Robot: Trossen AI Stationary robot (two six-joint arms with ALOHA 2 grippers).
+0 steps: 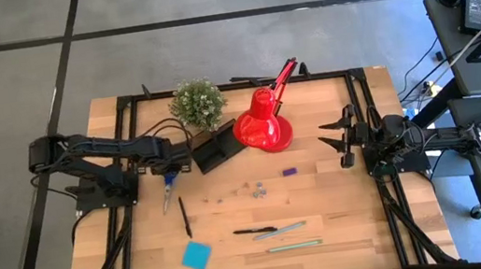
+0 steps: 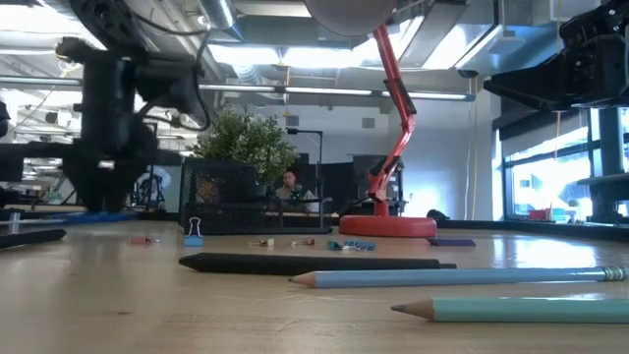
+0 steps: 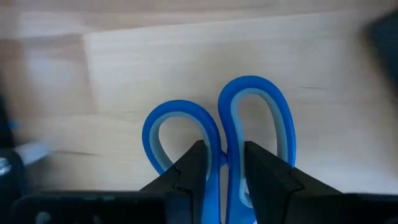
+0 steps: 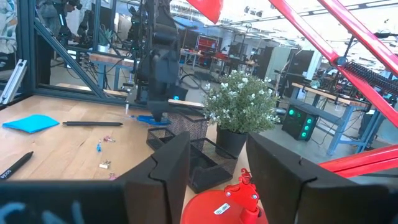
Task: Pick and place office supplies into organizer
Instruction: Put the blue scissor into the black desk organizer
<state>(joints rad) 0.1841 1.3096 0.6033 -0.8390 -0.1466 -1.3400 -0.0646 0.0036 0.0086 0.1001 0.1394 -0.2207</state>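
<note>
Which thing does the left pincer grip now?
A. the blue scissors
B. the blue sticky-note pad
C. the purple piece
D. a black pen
A: in the left wrist view the left pincer has its fingers closed on the scissors between the two handle loops, down on the table.

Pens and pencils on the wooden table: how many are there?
4. One thin black pen lies beside the blue-handled scissors; another black pen lies front centre; a pale blue pencil right of it; a green pencil nearer the front edge. Others may be hidden.
</note>
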